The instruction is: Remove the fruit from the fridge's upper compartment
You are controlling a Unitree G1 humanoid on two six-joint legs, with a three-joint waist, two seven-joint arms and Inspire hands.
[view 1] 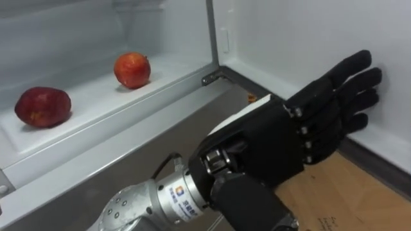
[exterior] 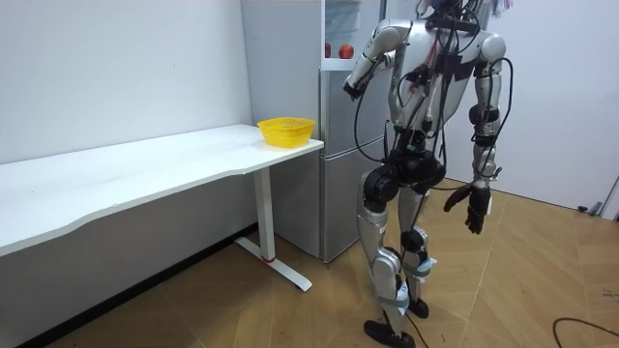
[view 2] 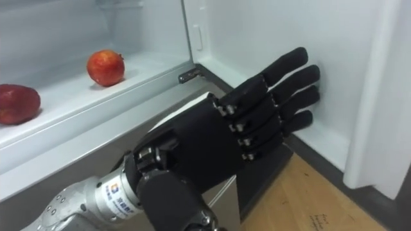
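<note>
Two red apples (view 1: 132,69) (view 1: 43,106) rest apart on the fridge shelf (view 1: 93,102).

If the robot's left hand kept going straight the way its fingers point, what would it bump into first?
Most likely the white inner face of the open fridge door: the open left hand points straight at it, not at the apples. The gap is hard to judge.

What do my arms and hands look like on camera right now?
The left hand is matte black, with segmented fingers, small silver screws and a white tag at the back. Its wrist is silver metal with a small coloured logo and a thin black cable. The right hand is black too, on a silver arm.
</note>
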